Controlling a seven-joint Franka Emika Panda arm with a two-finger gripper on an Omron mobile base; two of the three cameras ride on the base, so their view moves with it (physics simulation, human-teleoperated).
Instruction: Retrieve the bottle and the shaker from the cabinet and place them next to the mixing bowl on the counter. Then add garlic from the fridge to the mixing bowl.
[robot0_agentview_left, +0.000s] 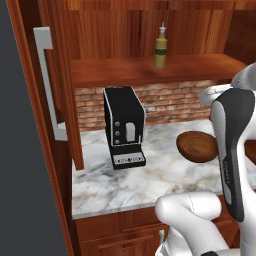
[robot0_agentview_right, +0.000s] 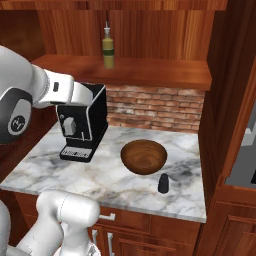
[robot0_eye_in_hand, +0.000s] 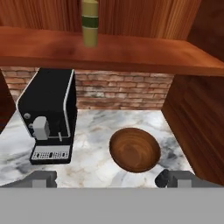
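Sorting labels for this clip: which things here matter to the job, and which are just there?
Job:
- bottle, on the cabinet shelf
- shaker, on the counter beside the bowl
- mixing bowl
- hand, open

Just there:
- coffee machine
- brick backsplash

The bottle loses its top at the hand view's edge; the arm hides part of the mixing bowl

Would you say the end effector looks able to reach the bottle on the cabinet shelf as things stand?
Probably yes. The bottle stands alone on the open shelf, with nothing in front of it, and the end effector is open and empty, facing that way above the counter.
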